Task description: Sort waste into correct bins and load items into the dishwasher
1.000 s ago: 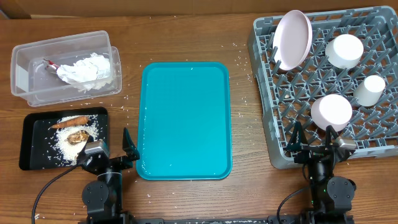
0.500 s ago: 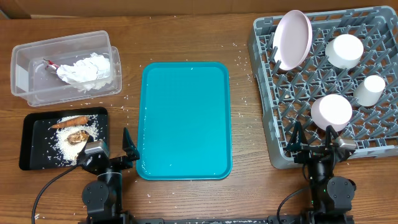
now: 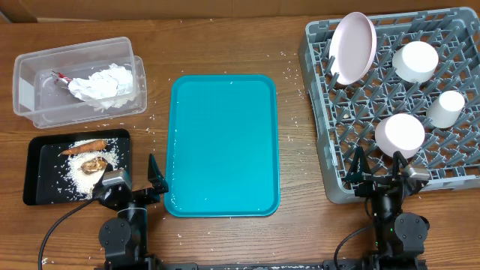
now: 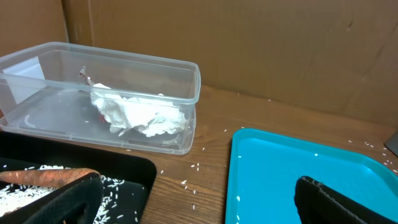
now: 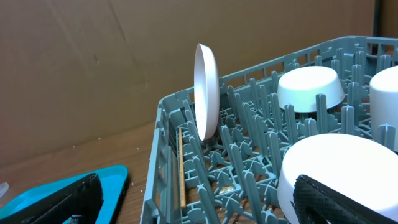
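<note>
The grey dish rack (image 3: pixel 319 105) at the right holds a pink plate (image 3: pixel 352 46) on edge, two white bowls (image 3: pixel 416 61) (image 3: pixel 400 135) and a white cup (image 3: pixel 446 107). The teal tray (image 3: pixel 223 142) lies bare mid-table. A clear bin (image 3: pixel 34 82) at the upper left holds crumpled white paper (image 3: pixel 105 82). A black tray (image 3: pixel 37 176) holds a carrot (image 3: pixel 84 147), rice and a brown scrap (image 3: pixel 91 165). My left gripper (image 3: pixel 135 184) is open and empty at the front left (image 4: pixel 199 202). My right gripper (image 3: pixel 381 174) is open and empty at the rack's front edge (image 5: pixel 199 196).
Rice grains are scattered on the wood between the clear bin, the black tray and the teal tray (image 4: pixel 196 167). A thin wooden stick (image 5: pixel 181 165) lies in the rack by its left wall. A brown cardboard wall stands behind the table.
</note>
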{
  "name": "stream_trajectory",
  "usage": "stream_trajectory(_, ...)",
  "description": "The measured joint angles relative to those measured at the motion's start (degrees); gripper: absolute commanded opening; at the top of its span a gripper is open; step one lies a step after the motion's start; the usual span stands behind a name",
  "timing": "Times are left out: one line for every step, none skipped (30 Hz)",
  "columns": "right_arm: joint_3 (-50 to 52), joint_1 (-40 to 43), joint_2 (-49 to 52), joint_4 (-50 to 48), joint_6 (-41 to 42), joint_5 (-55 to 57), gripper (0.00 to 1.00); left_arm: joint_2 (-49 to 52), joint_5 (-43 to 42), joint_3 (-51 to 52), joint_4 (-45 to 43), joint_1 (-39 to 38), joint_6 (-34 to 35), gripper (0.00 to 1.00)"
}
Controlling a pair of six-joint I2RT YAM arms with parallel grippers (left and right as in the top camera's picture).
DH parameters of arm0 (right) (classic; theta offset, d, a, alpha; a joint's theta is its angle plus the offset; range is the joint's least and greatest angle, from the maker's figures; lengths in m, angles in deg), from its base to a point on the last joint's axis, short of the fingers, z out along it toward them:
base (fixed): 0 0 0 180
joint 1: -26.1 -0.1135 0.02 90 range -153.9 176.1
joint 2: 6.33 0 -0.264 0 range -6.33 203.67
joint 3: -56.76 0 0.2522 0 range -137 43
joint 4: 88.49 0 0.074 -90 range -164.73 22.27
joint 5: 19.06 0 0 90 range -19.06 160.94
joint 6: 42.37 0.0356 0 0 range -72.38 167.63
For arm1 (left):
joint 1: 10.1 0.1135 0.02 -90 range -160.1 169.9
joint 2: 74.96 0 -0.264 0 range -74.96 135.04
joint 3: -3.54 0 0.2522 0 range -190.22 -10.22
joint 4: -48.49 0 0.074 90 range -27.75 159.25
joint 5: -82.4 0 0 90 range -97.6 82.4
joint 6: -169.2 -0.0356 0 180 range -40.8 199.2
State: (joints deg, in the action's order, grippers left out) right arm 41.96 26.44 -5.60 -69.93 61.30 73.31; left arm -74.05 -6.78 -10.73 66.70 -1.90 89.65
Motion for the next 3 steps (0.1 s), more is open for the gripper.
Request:
stream_trajectory(0.0, 0.0, 0.0, 0.0, 0.0, 0.0, 1.0, 0.0, 0.0, 0.0, 0.0, 0.0, 0.0, 1.0)
stream_trajectory(0.0, 0.0, 0.0, 0.0, 0.0, 0.0, 1.0, 0.0, 0.0, 0.0, 0.0, 0.0, 0.0, 1.0)
stream_trajectory(0.0, 0.0, 0.0, 0.0, 0.0, 0.0, 1.0, 0.0, 0.0, 0.0, 0.0, 0.0, 0.0, 1.0)
